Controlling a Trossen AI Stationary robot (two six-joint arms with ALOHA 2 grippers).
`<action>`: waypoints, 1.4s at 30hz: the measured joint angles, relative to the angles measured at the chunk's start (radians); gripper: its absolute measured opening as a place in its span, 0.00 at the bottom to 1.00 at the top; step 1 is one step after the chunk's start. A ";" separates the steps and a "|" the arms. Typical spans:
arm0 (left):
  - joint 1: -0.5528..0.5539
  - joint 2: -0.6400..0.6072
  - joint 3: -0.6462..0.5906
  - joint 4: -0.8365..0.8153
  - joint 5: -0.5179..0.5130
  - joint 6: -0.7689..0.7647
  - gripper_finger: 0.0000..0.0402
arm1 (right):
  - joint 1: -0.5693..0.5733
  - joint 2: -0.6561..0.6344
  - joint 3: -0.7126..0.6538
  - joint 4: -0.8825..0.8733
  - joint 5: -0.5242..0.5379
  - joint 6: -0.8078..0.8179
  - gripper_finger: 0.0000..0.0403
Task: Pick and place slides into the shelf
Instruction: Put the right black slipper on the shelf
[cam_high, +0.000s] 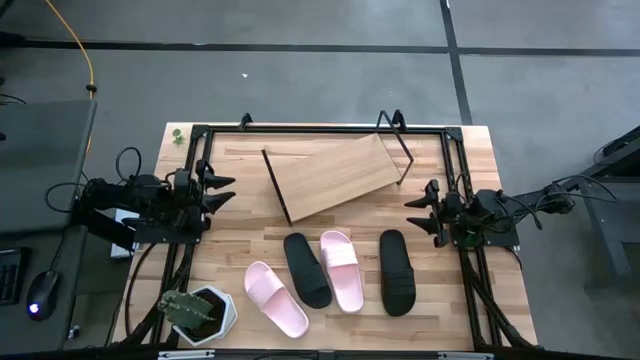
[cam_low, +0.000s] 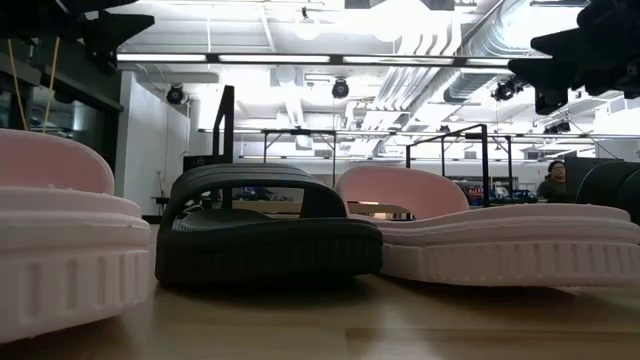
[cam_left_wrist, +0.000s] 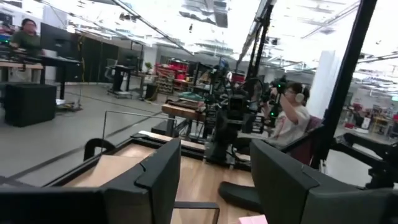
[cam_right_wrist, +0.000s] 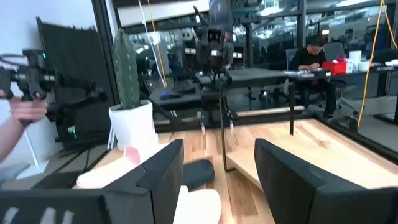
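Observation:
Four slides lie sole-down in a row on the near half of the table: a pink one (cam_high: 275, 297), a black one (cam_high: 307, 268), a pink one (cam_high: 340, 268) and a black one (cam_high: 396, 270). The low view shows them close up, black (cam_low: 265, 235) between two pink (cam_low: 480, 235). The shelf (cam_high: 335, 175), a slanted light-wood board on a black wire frame, stands turned at an angle on the far half. My left gripper (cam_high: 222, 190) hovers open at the table's left side, my right gripper (cam_high: 415, 213) open at the right side. Both are clear of everything.
A cactus in a white faceted pot (cam_high: 200, 312) stands at the near left corner, next to the leftmost pink slide. A black metal frame (cam_high: 320, 128) borders the table's far edge and sides. Bare wood (cam_high: 240, 235) lies between shelf and slides. People sit in the room beyond.

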 joint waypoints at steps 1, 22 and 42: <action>0.000 0.000 0.000 0.003 0.012 0.000 0.44 | 0.000 0.000 0.000 0.015 0.000 0.002 0.47; 0.000 0.110 0.204 -0.096 0.089 -0.071 0.44 | 0.000 0.105 0.312 -0.134 -0.005 -0.076 0.47; 0.000 0.381 0.335 -0.105 0.089 -0.078 0.44 | 0.000 0.742 1.071 -0.575 -0.012 -0.149 0.47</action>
